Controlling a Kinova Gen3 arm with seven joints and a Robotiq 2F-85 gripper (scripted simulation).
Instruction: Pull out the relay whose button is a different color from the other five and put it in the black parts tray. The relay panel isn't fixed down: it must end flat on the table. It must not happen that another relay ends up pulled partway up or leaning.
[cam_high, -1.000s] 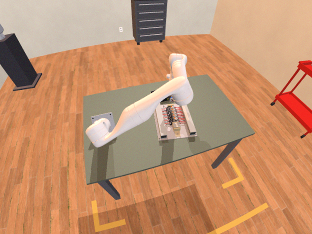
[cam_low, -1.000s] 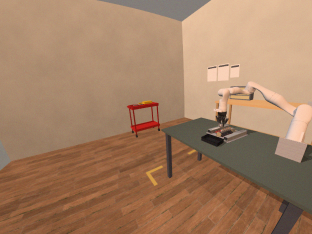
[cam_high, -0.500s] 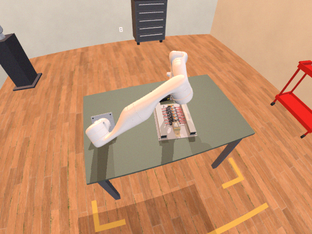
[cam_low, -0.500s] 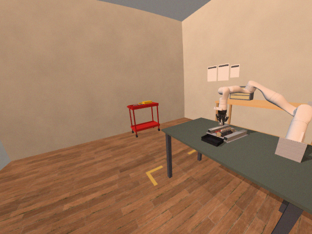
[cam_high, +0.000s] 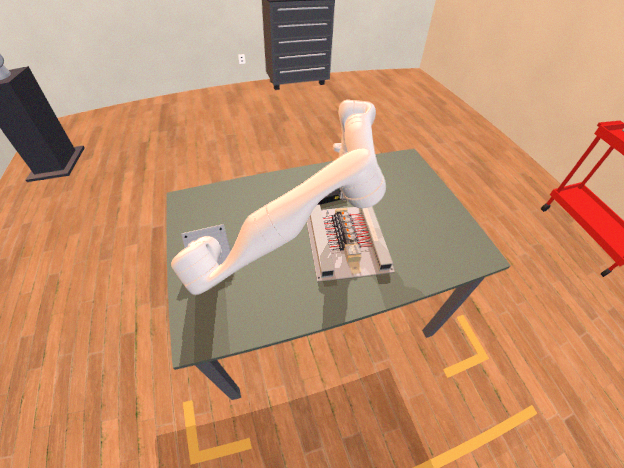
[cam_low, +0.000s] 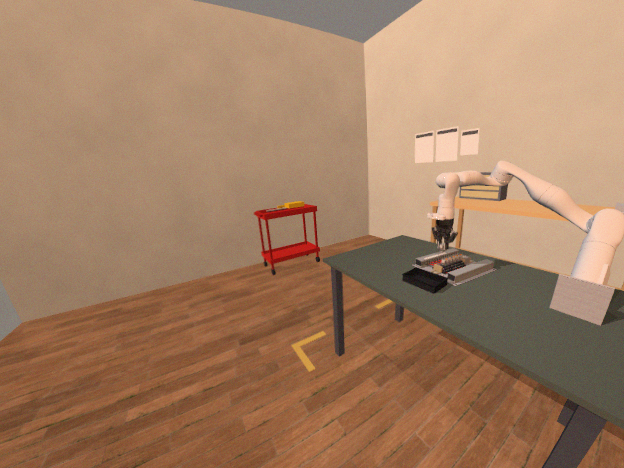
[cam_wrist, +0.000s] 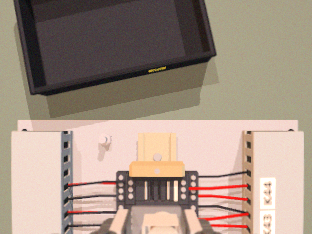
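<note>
The gripper (cam_low: 443, 246) (cam_wrist: 156, 221) is shut on a relay with a clear grey housing (cam_wrist: 159, 212), raised above the panel. Its button colour cannot be told. The arm hides the gripper in the top view. The relay panel (cam_high: 343, 272) (cam_low: 472, 272) (cam_wrist: 215, 145) looks flat on the table. A black socket (cam_wrist: 157, 190) with bare slots shows at its tray-side end. Seated relays (cam_high: 348, 230) with orange buttons stand in a row in the top view. The black parts tray (cam_high: 327, 199) (cam_low: 424, 280) (cam_wrist: 110, 37) lies just beyond that end; its visible floor is bare.
Long grey wire ducts (cam_high: 380, 241) (cam_wrist: 280, 155) flank the relay row, with red and black wires between. A tan end block (cam_wrist: 157, 169) and a small pale post (cam_wrist: 104, 140) stand near the tray-side end. The green table (cam_high: 262, 312) carries the arm's base.
</note>
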